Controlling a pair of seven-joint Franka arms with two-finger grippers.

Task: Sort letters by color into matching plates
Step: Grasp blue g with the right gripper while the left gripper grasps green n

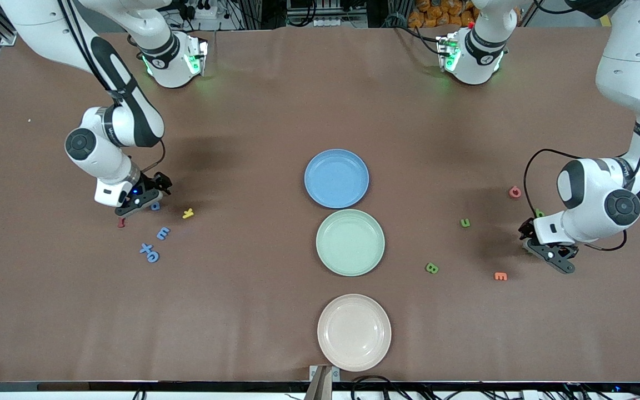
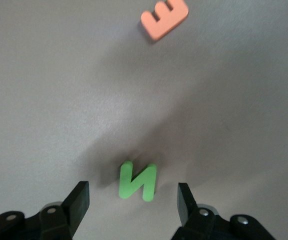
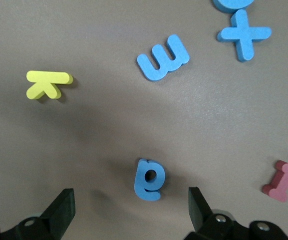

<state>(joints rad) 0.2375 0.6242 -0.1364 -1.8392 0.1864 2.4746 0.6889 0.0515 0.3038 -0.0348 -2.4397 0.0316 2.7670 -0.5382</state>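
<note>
Both arms were at pickup step, plates still bare. Left gripper [image 2: 133, 200] low over green N [image 2: 138, 181], fingers apart either side, not clamped. Right gripper [image 3: 128, 207] spread wide around blue letter [image 3: 149, 179]. Next move probably: squeeze, lift, carry to green plate [image 1: 350, 265] / blue plate [image 1: 336, 197]. Orange E [image 2: 164, 18], yellow K [image 3: 47, 83], red piece [image 3: 282, 180] nearby, nothing blocking.

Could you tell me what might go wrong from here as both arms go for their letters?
1. The left end effector is open around the green N, which lies skewed between the fingers; closing could twist it or squeeze it out.
2. The right end effector is open over the blue letter; the dark red letter lies close by and might get nudged.
3. The blue plate and green plate nearly touch, so a sloppy drop may land in the wrong one.
</note>
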